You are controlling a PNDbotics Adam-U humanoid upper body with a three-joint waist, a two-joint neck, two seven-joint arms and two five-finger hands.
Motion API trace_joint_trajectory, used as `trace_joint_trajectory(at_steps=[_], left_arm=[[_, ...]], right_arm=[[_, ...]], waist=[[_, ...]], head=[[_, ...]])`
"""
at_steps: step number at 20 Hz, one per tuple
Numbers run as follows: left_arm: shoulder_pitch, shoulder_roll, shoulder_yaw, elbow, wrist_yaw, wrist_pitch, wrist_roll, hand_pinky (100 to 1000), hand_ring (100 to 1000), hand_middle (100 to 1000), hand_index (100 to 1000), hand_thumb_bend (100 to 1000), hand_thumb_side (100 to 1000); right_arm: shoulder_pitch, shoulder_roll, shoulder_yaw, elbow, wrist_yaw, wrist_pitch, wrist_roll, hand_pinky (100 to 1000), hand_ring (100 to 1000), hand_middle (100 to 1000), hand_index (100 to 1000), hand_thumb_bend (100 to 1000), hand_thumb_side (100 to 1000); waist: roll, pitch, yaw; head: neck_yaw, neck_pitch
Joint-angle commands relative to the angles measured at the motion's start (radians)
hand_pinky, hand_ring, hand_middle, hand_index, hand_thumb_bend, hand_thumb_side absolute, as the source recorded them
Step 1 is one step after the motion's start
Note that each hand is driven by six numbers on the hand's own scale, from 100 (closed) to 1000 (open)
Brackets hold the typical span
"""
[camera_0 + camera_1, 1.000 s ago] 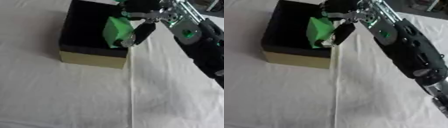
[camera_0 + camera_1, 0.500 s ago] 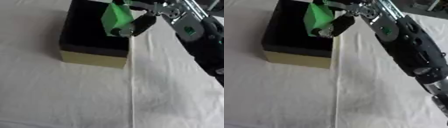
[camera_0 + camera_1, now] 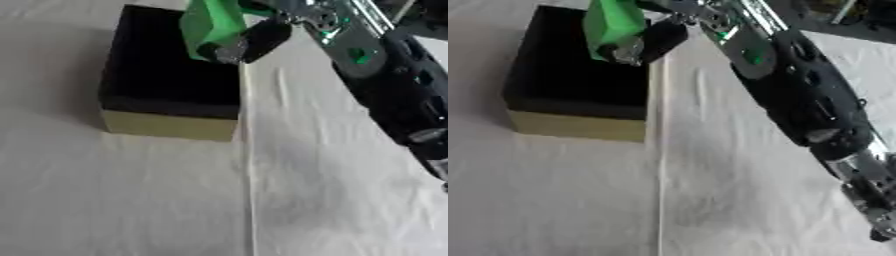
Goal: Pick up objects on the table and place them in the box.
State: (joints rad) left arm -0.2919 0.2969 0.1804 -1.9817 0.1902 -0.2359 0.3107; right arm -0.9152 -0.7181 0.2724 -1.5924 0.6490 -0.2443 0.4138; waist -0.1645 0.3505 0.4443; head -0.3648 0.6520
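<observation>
1. White cloth-covered table (image 3: 131, 200) fills the frame; a crease runs down the middle from the box's right corner.
2. Right arm (image 3: 798, 100) comes in from the upper right, crossing diag. toward top centre. Sits higher in the frame than 1 s ago.
3. Box (image 3: 171, 125), upper left: black inside, tan front wall. Whole view has shifted vs. earlier, so that's camera movement, not the box moving.
4. Green object (image 3: 210, 22), top centre, above the box's right edge and tilted. Was lower, against the box's interior, 1 s ago; now up near the top edge.
5. Right hand (image 3: 262, 35): fingers and thumb pinching the green object, black thumb tip under its lower right.
6. Left hand: not visible.
</observation>
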Motion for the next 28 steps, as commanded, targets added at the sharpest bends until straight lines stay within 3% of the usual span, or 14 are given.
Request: trace_joint_trajectory(at_steps=[1,11,13,15,17,18,22,28], left_arm=[[-0.015,0.007,-0.002,-0.018,0.005,-0.001,-0.007,600,599,618,732,263,1000],[-0.039,0.001,-0.007,-0.018,0.018,-0.001,-0.019,601,599,618,733,261,1000],[-0.04,0.001,-0.007,-0.018,0.019,0.0,-0.019,601,601,618,732,261,1000],[-0.042,0.0,-0.007,-0.018,0.02,0.0,-0.021,602,602,618,733,261,1000],[-0.042,0.0,-0.008,-0.018,0.021,0.001,-0.022,602,603,618,732,261,1000],[-0.042,0.0,-0.008,-0.018,0.021,0.001,-0.022,602,603,618,732,261,1000],[-0.041,-0.001,-0.009,-0.018,0.023,0.002,-0.023,603,604,617,732,261,1000],[-0.041,0.0,-0.012,-0.018,0.025,0.004,-0.025,603,604,617,732,261,1000]], right_arm=[[-0.024,-0.009,-0.006,0.019,0.025,0.012,-0.011,777,663,569,696,100,738],[-0.029,0.026,0.033,0.094,0.146,-0.024,-0.028,791,719,621,740,100,785],[-0.03,0.03,0.036,0.099,0.156,-0.033,-0.032,804,759,675,771,100,828],[-0.032,0.031,0.038,0.097,0.168,-0.042,-0.031,837,840,802,842,100,908],[-0.033,0.029,0.037,0.089,0.189,-0.051,-0.031,863,885,851,882,173,1000],[-0.033,0.029,0.035,0.085,0.201,-0.054,-0.031,867,891,854,889,204,1000],[-0.035,0.025,0.021,0.064,0.225,-0.069,-0.037,895,920,857,920,487,1000],[-0.034,0.019,0.015,0.042,0.267,-0.081,-0.05,898,910,847,916,558,1000]], waist=[[0.006,-0.017,0.006],[-0.015,-0.004,0.032],[-0.016,-0.004,0.032],[-0.017,-0.005,0.03],[-0.016,-0.005,0.029],[-0.015,-0.006,0.028],[-0.012,-0.007,0.022],[-0.005,-0.008,0.018]], head=[[-0.005,-0.016],[0.013,-0.027],[0.013,-0.024],[0.014,-0.02],[0.015,-0.018],[0.015,-0.017],[0.018,-0.01],[0.019,-0.009]])
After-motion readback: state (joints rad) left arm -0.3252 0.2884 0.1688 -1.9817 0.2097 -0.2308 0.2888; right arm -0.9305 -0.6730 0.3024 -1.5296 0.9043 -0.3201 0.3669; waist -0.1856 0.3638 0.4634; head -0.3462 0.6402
